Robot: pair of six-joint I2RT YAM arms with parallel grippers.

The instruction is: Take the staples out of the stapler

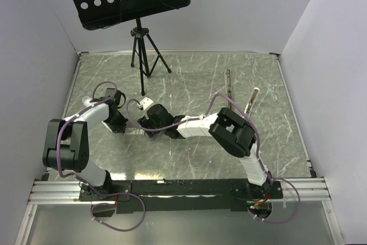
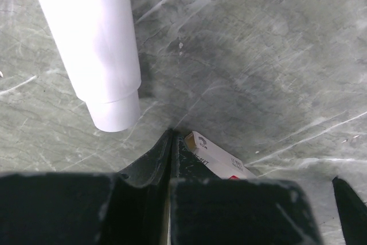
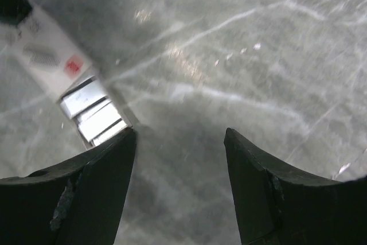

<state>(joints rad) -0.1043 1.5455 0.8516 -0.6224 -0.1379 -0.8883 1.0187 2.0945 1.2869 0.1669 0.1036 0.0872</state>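
**Top external:** stapler (image 1: pixel 252 100) lies far right on the desk (image 1: pixel 189 159), well apart from both arms, which meet centre-left.

**Left wrist:** left gripper (image 2: pixel 172 136) fully closed with nothing between its fingers. Tips sit just beside a white staple box (image 2: pixel 215 159); contact cannot be told.

**Right wrist:** right gripper (image 3: pixel 180 136) parted wide, holding nothing. One finger is just beside the staples (image 3: pixel 94 113) at the box's open end.

**Handling note:** probably best to steady the box, centre the right gripper over the strips, then close across their narrow width.

Black tripod music stand (image 1: pixel 137 12) stands on grey marbled table (image 1: pixel 189 162).
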